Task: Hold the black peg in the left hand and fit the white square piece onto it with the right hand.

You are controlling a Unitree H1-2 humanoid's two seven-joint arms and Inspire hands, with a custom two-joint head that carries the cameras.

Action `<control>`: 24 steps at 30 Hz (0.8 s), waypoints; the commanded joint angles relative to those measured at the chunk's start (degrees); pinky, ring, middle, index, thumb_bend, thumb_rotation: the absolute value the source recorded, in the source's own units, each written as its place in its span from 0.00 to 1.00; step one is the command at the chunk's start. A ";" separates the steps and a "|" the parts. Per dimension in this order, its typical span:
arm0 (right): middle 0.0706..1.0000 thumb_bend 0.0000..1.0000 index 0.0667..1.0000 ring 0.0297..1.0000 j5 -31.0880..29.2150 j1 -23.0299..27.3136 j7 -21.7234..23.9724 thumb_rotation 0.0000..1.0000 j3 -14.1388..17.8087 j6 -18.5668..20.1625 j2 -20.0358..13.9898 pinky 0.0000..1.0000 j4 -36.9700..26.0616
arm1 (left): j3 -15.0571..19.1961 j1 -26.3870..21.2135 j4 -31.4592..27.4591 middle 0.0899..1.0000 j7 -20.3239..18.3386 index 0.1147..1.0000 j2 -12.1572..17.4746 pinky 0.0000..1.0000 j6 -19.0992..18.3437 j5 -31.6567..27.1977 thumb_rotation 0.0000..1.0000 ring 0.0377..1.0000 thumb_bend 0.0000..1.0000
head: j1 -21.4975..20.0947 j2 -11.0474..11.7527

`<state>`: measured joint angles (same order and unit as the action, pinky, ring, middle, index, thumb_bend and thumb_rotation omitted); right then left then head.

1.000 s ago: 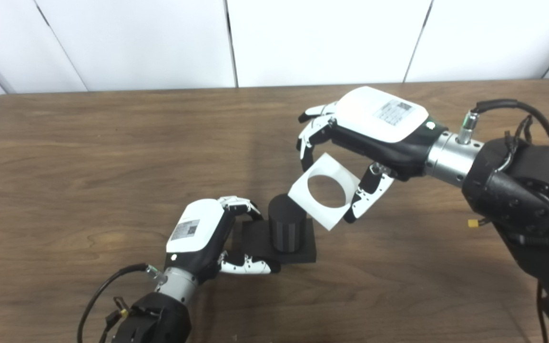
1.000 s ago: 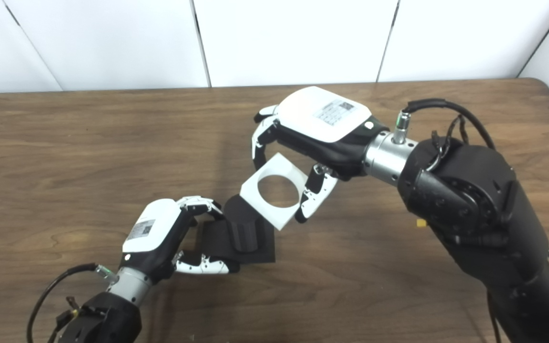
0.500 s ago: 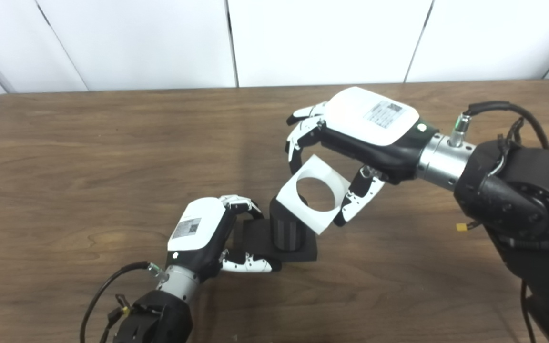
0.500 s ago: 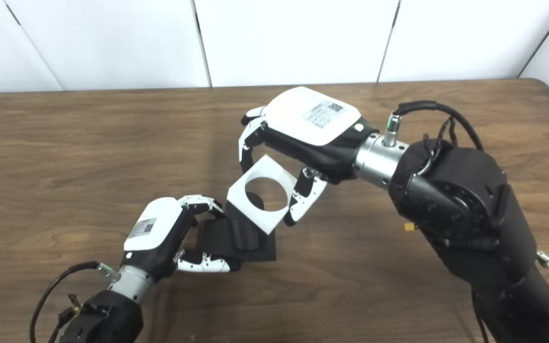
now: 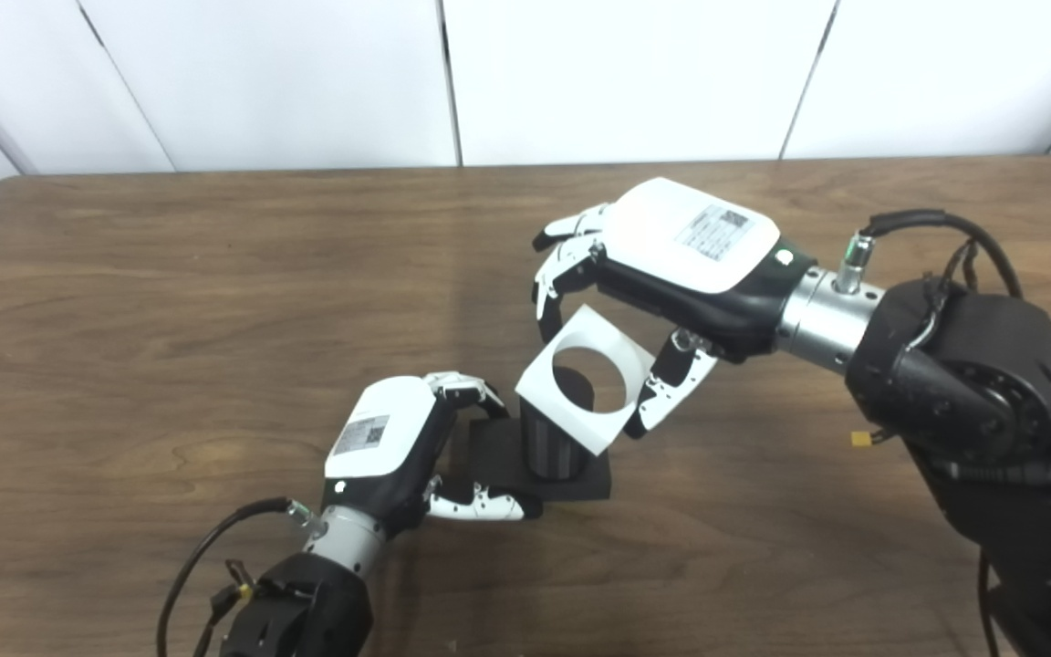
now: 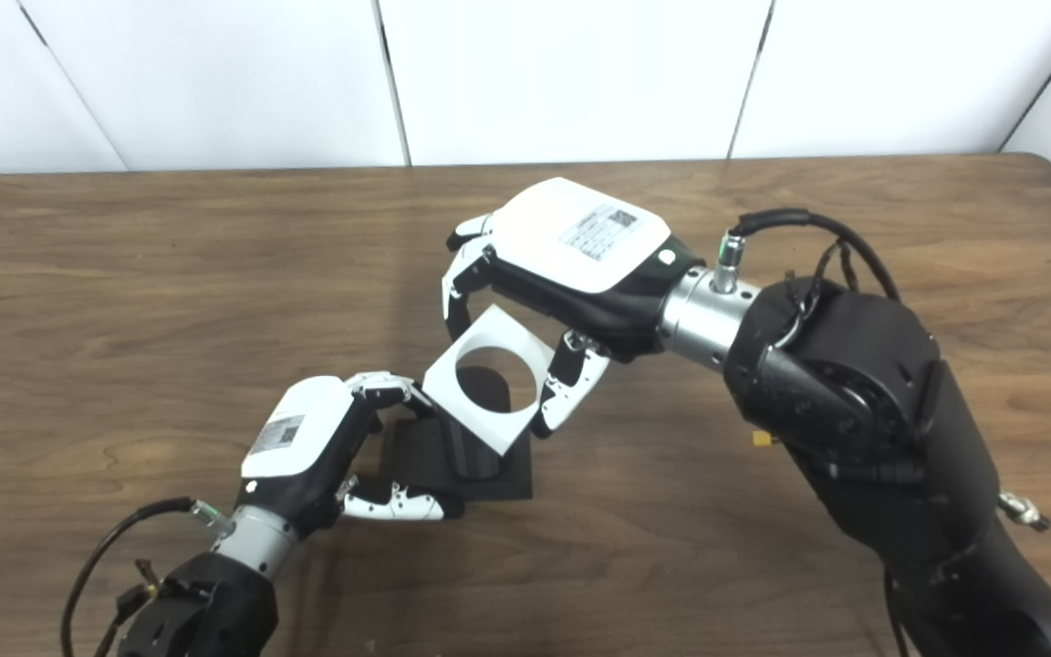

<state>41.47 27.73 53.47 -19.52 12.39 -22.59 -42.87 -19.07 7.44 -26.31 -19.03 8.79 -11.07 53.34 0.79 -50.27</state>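
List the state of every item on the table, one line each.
black peg: upright on its square base, top showing through the piece's hole
white square piece: tilted, held above the peg, not seated
left hand: shut on the peg's base
right hand: shut on the white piece

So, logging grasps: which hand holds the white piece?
The right hand; the white piece sits between its fingers. The left hand grips the peg's base.

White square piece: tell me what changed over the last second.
The right hand carried the white square left and toward the peg; the peg's top now shows through its hole. The left hand kept its grip on the peg's base, which stayed put. The camera shifted slightly.
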 commanded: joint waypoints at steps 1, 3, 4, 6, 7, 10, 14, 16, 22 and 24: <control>0.70 0.52 0.44 0.86 0.51 1.13 -2.08 0.13 0.44 -1.98 0.31 0.84 -0.16 | -0.87 0.42 0.09 0.74 -1.25 0.42 -0.19 0.74 -0.43 -0.16 0.05 0.82 0.51 | 0.04 0.00; 0.70 0.52 0.45 0.86 0.59 0.88 -1.94 0.13 0.30 -2.34 0.50 0.85 0.07 | -0.91 0.54 -0.04 0.74 -1.24 0.42 -0.23 0.74 -0.43 -0.19 0.05 0.82 0.51 | 0.03 -0.06; 0.70 0.52 0.45 0.86 0.71 0.78 -1.78 0.13 0.13 -2.61 0.57 0.85 0.27 | -0.95 0.58 -0.08 0.74 -1.20 0.42 -0.20 0.74 -0.36 -0.12 0.05 0.82 0.51 | 0.05 -0.12; 0.70 0.52 0.45 0.87 0.84 0.69 -1.36 0.13 -0.19 -2.91 0.65 0.85 0.64 | -1.02 0.64 -0.19 0.74 -1.26 0.42 -0.20 0.74 -0.38 0.02 0.05 0.82 0.51 | 0.09 -0.18; 0.70 0.52 0.45 0.87 0.94 0.63 -1.30 0.13 -0.32 -3.09 0.67 0.85 0.83 | -1.02 0.67 -0.20 0.74 -1.23 0.42 -0.21 0.74 -0.38 0.01 0.05 0.82 0.51 | 0.09 -0.18; 0.70 0.52 0.45 0.86 0.96 0.27 -1.76 0.13 -0.58 -3.75 0.69 0.84 1.41 | -1.05 0.80 -0.26 0.74 -1.14 0.42 -0.28 0.74 -0.37 -0.03 0.05 0.82 0.51 | -0.08 -0.22; 0.70 0.52 0.45 0.86 0.67 -0.71 -2.58 0.13 -0.48 -4.24 0.88 0.84 1.94 | -1.22 0.98 -0.30 0.73 -0.96 0.42 -0.44 0.74 -0.27 0.15 0.05 0.82 0.51 | 0.10 -0.32; 0.70 0.52 0.44 0.86 0.73 -1.25 -2.97 0.13 -0.49 -4.61 1.04 0.84 2.18 | -1.27 0.97 -0.39 0.74 -1.08 0.42 -0.51 0.74 -0.34 0.26 0.05 0.82 0.51 | 0.10 -0.32; 0.70 0.52 0.44 0.87 0.63 -2.50 -3.48 0.13 -0.17 -5.05 1.36 0.86 2.61 | -1.32 1.28 -0.52 0.73 -0.79 0.42 -0.55 0.74 -0.08 0.26 0.05 0.82 0.51 | 0.04 -0.37; 0.70 0.52 0.44 0.87 0.53 -2.61 -3.74 0.13 -0.03 -5.15 1.45 0.86 2.87 | -1.38 1.29 -0.63 0.74 -1.06 0.42 -0.65 0.74 -0.34 0.45 0.05 0.82 0.51 | 0.03 -0.35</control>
<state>42.07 23.45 51.92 -20.57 8.49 -21.45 -39.51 -19.36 8.03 -26.64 -18.83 8.51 -11.09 53.84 0.79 -50.54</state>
